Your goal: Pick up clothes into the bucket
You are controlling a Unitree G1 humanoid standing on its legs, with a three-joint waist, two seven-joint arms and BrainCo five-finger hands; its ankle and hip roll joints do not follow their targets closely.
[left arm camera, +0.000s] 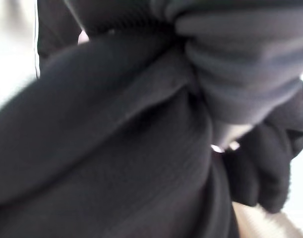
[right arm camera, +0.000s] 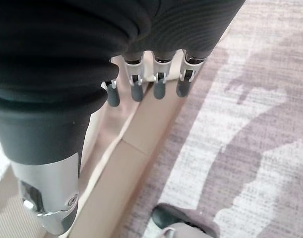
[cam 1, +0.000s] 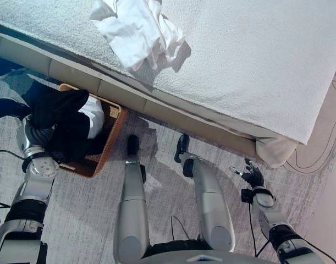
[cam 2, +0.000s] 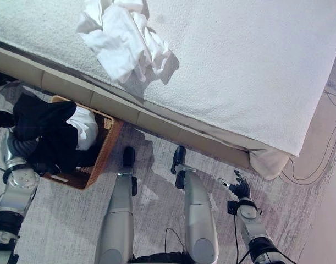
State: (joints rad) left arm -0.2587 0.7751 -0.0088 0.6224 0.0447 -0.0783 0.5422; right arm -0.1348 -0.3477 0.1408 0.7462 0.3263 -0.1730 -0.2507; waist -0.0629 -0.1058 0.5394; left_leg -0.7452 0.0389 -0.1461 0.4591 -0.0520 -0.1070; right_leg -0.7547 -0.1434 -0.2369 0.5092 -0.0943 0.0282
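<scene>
Draping limply over the basket (cam 1: 110, 140), the dark cloth (cam 1: 60, 113) hides the left hand's fingers, apparently bunched inside; right hand (cam 1: 252, 177) hangs slack.

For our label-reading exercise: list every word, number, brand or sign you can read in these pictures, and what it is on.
None. There is no readable print on the white clothes, the bed, the dark garment or the basket.
</scene>
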